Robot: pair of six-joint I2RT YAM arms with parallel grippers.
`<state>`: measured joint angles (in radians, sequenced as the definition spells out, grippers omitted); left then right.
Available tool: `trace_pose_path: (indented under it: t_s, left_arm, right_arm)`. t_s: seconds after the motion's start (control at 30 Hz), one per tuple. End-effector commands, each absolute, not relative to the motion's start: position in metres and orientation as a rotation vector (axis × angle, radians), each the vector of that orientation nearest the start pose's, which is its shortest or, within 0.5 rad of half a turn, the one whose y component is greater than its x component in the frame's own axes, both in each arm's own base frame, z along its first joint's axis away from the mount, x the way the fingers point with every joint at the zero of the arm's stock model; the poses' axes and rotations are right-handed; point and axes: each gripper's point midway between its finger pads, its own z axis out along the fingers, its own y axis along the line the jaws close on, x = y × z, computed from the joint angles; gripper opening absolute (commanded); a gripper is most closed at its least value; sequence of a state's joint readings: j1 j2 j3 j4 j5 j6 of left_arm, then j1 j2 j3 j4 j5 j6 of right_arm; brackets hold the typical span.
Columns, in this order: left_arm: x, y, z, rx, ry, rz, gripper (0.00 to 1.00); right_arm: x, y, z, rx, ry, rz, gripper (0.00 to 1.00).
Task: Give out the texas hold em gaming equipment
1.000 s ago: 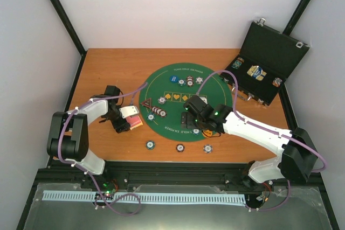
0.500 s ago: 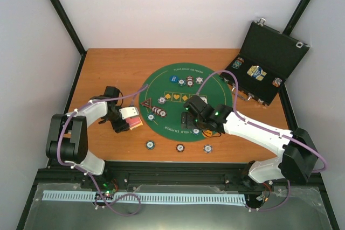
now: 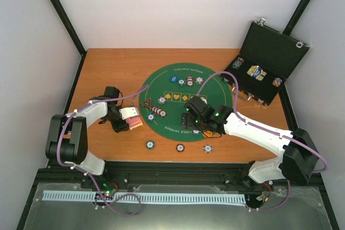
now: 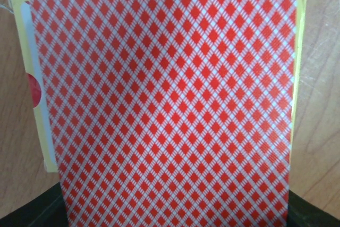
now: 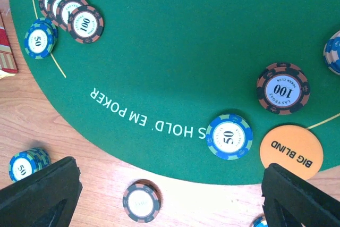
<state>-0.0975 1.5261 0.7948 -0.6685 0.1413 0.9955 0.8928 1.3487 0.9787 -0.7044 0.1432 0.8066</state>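
Note:
A red diamond-backed playing card (image 4: 170,104) fills the left wrist view, lying over a yellow card box (image 4: 37,126) on the wood. My left gripper (image 4: 175,217) is shut on this card; only the fingers' dark tips show at the bottom corners. From above, the left gripper (image 3: 125,122) sits at the card pack (image 3: 135,119) just left of the green mat (image 3: 172,98). My right gripper (image 5: 170,195) hangs open over the mat's near edge, holding nothing. Ahead of it lie a blue 50 chip (image 5: 229,136) and a maroon 100 chip (image 5: 282,87).
An orange BIG BLIND disc (image 5: 291,152) lies by the right finger. A dark chip (image 5: 141,201) and a blue stack (image 5: 29,164) rest on the wood. Maroon stacks (image 5: 74,14) sit on the far mat. The open black case (image 3: 267,68) stands at the back right.
My left gripper has closed on the playing card at the pack. The right arm has barely moved and stays open.

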Motion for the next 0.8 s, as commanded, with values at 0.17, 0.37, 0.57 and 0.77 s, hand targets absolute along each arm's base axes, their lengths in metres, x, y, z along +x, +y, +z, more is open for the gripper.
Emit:
trace_pose_path:
  t_s: [0.17, 0.37, 0.57, 0.77]
  left_arm:
    - [0.2727, -0.0498, 0.0251, 1.575, 2.433, -0.028, 0.46]
    - [0.2731, -0.0482, 0.0224, 1.574, 2.444, -0.02, 0.7]
    - [0.2736, -0.0474, 0.0188, 1.578, 2.468, -0.03, 0.83]
    - [0.2795, -0.048, 0.0218, 1.596, 2.468, -0.033, 0.86]
  right_arm:
    - [0.2233, 0.2471, 0.1274, -0.072, 2.665, 0.436, 0.92]
    - [0.2225, 0.2501, 0.1275, -0.083, 2.667, 0.456, 0.93]
    - [0.2215, 0.2495, 0.1277, -0.08, 2.667, 0.46, 0.93]
    - [0.2211, 0.2486, 0.1268, -0.077, 2.669, 0.458, 0.93]
